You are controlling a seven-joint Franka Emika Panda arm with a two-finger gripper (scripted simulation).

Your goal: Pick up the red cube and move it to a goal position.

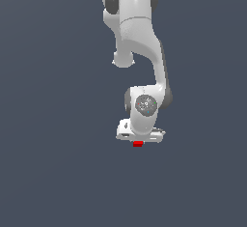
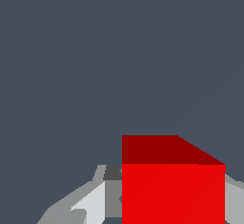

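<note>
Reaching down from the top of the exterior view, white Panda arm [image 1: 137, 37] bent at its grey joints, wrist pointing downward. Gripper [image 1: 138, 141] just below the wrist, with the red cube [image 1: 138, 144] showing as a small red patch at its lower edge, right under the hand body. Fingers themselves too small to make out from that camera. Seen from the wrist view, red cube [image 2: 172, 189] large and close, its bright face and darker adjoining face both visible, sitting between the grey-white fingers [image 2: 88, 201] (one on each side, touching or nearly touching the cube). Pinched on the cube, by that look. Plain dark grey-blue ground [image 1: 53, 173] all around.
</note>
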